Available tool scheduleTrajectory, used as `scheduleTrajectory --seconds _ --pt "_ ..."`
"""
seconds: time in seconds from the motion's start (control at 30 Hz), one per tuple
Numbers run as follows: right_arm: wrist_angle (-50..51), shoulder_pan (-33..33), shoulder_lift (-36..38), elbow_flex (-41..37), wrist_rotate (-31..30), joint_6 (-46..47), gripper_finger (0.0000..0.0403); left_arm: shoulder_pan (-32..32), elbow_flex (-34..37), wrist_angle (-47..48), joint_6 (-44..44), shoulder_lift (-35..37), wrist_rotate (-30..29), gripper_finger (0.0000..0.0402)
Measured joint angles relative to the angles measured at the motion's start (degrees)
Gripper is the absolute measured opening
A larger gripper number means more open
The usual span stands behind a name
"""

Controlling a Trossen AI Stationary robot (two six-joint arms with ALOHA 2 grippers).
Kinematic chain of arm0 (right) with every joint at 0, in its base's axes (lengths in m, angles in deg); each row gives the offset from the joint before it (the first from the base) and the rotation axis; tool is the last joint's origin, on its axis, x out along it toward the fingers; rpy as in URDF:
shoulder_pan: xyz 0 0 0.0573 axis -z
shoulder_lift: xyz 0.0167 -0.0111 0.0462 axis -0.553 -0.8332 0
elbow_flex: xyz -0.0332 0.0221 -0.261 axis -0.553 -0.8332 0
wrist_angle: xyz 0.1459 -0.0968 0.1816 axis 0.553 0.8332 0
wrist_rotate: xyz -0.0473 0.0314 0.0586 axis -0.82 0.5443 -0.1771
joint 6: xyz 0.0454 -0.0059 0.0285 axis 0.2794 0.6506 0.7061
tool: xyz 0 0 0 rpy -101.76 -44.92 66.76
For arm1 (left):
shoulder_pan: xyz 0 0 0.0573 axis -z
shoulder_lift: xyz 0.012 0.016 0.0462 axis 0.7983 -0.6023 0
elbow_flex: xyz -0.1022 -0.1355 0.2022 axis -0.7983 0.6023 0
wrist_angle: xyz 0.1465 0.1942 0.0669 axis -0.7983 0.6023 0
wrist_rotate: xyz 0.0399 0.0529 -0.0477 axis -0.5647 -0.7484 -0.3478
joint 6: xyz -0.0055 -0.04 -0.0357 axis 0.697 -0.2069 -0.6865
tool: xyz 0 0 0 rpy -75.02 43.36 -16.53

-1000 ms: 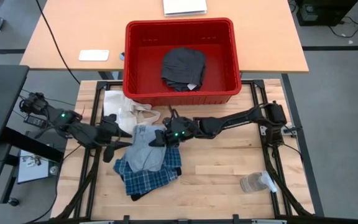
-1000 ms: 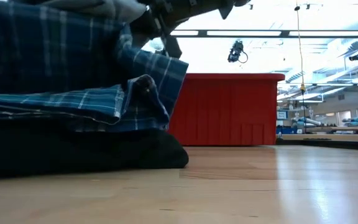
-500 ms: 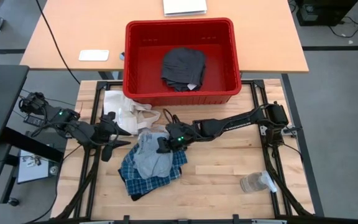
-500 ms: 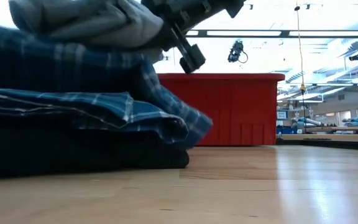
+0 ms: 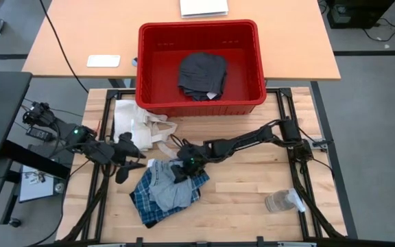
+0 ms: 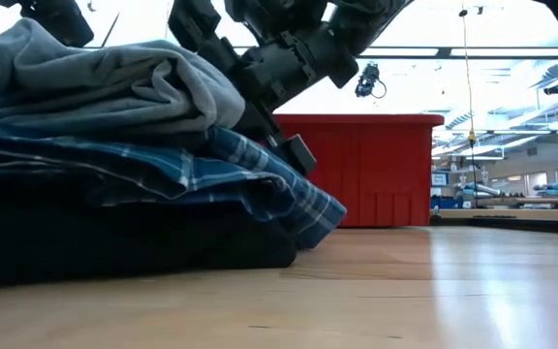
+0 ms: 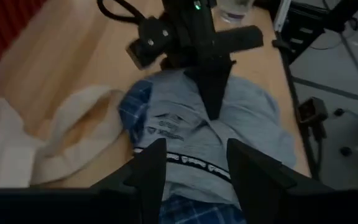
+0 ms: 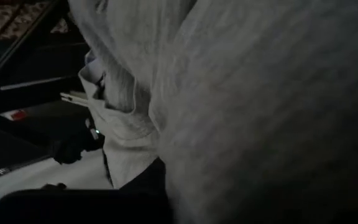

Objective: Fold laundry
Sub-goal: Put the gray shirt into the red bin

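A light grey garment [image 5: 164, 194] with a black lettered waistband [image 7: 185, 158] lies on top of the blue-and-white plaid shirt [image 5: 142, 200] near the table's middle. In the low view a black layer [image 6: 114, 242] shows under both. My right gripper [image 5: 179, 173] is low over the pile's far right edge, its fingers together on the grey cloth. My left gripper [image 5: 125, 165] hovers open just left of the pile with nothing between its fingers [image 7: 148, 171]. My right gripper has the grey garment's edge [image 7: 214, 121] at the pile's far right side between its closed fingers. They slant down from the table's right. How many layers they hold I cannot tell. The garment lies slack on the plaid shirt [image 6: 163, 170].
A cream tote bag [image 5: 134, 129] with long straps lies at the table's far left. Behind it stands a red basket [image 5: 149, 68] with a dark folded garment [image 5: 202, 75] inside. A clear bottle [image 5: 283, 200] lies near the front right. Bare wood spreads right of the pile.
My right gripper has come down and toward the table's near side, tipping lower, and has brought the grey garment from hanging above the pile down onto the plaid shirt. The shirt's lifted far edge has sunk flat under it.
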Motion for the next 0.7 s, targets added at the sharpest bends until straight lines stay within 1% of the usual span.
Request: scheduleTrajectory --seconds 0.07,0.2,0.33,0.43,0.5,0.6,0.7 --pt "0.65 0.01 0.9 0.0 0.16 -1.96 0.0113 0.0 0.0 0.05 -0.47 0.11 0.84 0.0173" --pt "1.01 0.13 4.18 0.0 2.13 -3.0 0.0174 0.0 0.0 0.07 -0.5 0.14 1.98 0.0173" --pt "6.85 0.13 7.28 0.02 2.19 -3.36 0.0235 0.0 0.0 0.04 -0.04 0.14 1.96 0.0173" --pt "9.92 0.25 8.49 0.0 3.55 -2.97 0.027 0.0 0.0 0.04 -0.02 0.14 1.95 0.0173" --pt "11.22 0.6 9.78 0.0 4.04 -1.56 0.0285 0.0 0.0 0.04 0.0 0.12 1.95 0.0173" --pt "15.21 1.3 12.15 0.0 2.37 -1.26 0.0295 0.0 0.0 0.04 -0.01 0.12 1.93 0.0173" --pt "20.69 2.63 13.89 0.0 -0.18 -4.66 0.0294 0.0 0.0 0.01 -0.26 0.12 1.93 0.0173"
